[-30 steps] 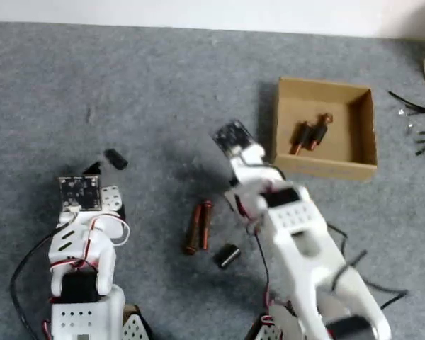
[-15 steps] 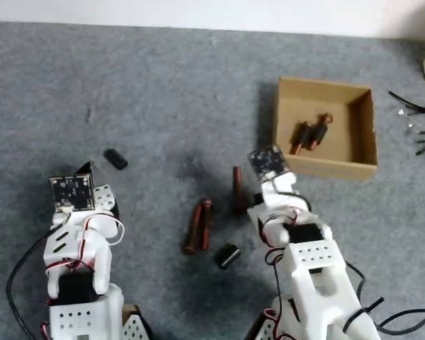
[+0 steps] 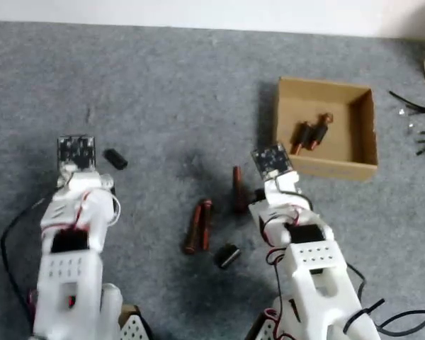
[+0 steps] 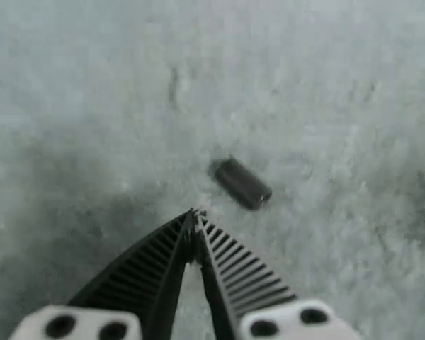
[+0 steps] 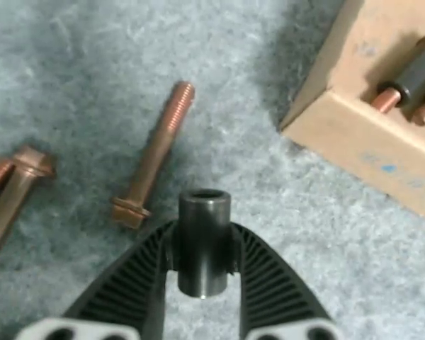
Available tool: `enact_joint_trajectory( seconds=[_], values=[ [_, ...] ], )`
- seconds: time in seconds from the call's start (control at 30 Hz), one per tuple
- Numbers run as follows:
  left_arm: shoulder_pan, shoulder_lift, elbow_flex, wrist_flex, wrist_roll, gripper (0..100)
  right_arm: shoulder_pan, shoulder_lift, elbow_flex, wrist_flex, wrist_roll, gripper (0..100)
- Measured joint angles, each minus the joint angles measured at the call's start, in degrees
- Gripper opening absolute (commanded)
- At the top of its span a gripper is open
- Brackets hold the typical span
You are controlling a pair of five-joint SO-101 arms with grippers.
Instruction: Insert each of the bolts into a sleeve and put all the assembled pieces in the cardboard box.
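Observation:
My right gripper (image 5: 204, 230) is shut on a black sleeve (image 5: 204, 244), held upright just above the carpet. One copper bolt (image 5: 154, 154) lies right beyond it, also seen in the high view as the lone bolt (image 3: 236, 188). Two more bolts (image 3: 198, 225) lie side by side further left, with a loose sleeve (image 3: 228, 256) near them. My left gripper (image 4: 195, 216) is shut and empty, its tips just short of another black sleeve (image 4: 241, 183) (image 3: 115, 158). The cardboard box (image 3: 292, 92) holds two assembled pieces (image 3: 310, 133).
Grey carpet covers the table. Black cable ties and small parts (image 3: 418, 127) lie at the far right edge, beyond the box. The near wall of the box (image 5: 372, 159) stands close to my right gripper. Open carpet stretches across the back.
The right arm swung right and pulled back, uncovering the lone bolt, then held still. The left arm stretched forward, bringing its gripper close to the far left sleeve.

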Motion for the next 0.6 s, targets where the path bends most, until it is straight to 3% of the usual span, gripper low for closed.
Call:
enact_joint_trajectory(
  seconds=[0.1,0.27,0.47,0.6],
  values=[
    [3.3,11.8,-3.2,-2.4,0.1,1,0.0,0.0,1.4,-1.8,0.0,0.4],
    [15.2,27.3,-11.8,-1.8,-2.2,1,0.0,0.0,4.0,-5.1,0.0,0.4],
    [20.1,38.2,-29.6,15.6,1.4,1,0.0,0.0,4.1,-5.2,0.0,0.4],
    [27.9,38.2,-34.8,27.6,4.2,1,0.0,0.0,4.1,-5.2,0.0,0.4]
  ],
)
